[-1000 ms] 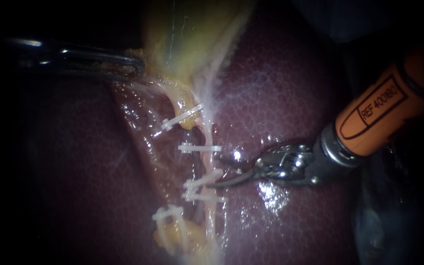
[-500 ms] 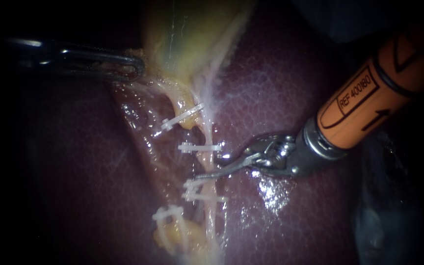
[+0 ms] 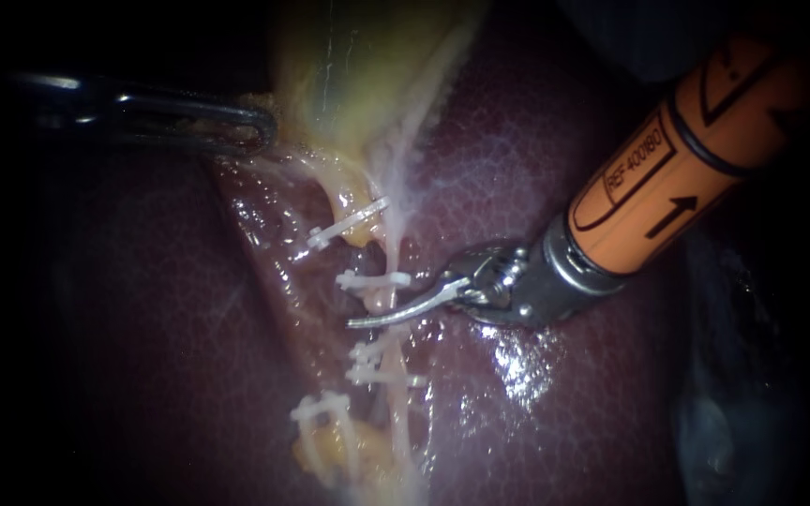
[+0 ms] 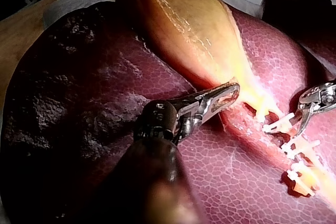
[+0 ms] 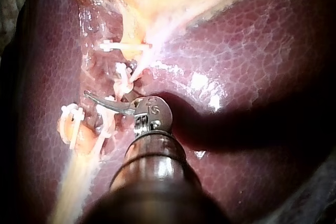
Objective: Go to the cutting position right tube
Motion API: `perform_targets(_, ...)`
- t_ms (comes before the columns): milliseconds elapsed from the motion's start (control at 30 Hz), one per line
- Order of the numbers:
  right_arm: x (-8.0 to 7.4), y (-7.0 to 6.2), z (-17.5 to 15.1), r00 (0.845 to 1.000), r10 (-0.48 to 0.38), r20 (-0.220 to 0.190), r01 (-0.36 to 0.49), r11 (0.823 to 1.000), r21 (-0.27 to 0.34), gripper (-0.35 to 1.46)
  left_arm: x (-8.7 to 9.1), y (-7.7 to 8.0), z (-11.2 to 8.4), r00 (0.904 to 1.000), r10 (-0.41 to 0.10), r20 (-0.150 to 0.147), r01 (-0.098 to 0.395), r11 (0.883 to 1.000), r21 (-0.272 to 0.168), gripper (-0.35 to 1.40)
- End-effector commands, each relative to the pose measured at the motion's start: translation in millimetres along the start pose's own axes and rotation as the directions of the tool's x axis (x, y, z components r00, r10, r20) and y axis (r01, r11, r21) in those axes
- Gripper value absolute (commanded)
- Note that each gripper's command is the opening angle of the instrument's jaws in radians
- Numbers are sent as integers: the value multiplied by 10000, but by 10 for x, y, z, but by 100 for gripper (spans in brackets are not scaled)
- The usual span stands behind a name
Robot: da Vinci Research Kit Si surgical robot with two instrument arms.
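The right tube runs pale down the liver, with a white clip above and a pair of clips below. My right instrument, on an orange shaft, reaches across the tube between those clips; its curved blades stand open, one lying over the tube, the other mostly hidden. In its own wrist view the right instrument lies just under a clip. My left instrument is shut on the gallbladder's lower edge and holds it taut, as the left wrist view also shows.
Dark red liver fills the view on both sides of the tubes. A left tube carries a slanted clip higher up and a pair of clips lower down. Yellow fatty tissue sits under the lowest clips.
My right instrument has slid leftward and slightly up, bringing its blades from beside the right tube to across it between the clips. The left instrument has held still.
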Motion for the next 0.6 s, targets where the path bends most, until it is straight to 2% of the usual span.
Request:
perform_targets(33,0,1,3,9999,-57,-98,58,9999,112,132,0,0,0,10000,-1,0,1,10000,-1,-35)
perform_targets(300,2,10,22,9988,-181,-445,209,9979,621,132,0,0,0,10000,-3,5,3,10000,-33,-35)
perform_targets(467,3,13,26,9979,-239,-597,300,9943,1024,119,0,0,0,10000,-3,5,3,10000,-35,-35)
perform_targets(600,4,13,26,9952,-673,-708,755,9898,1208,104,0,0,1,10000,-3,5,3,10000,-36,-35)
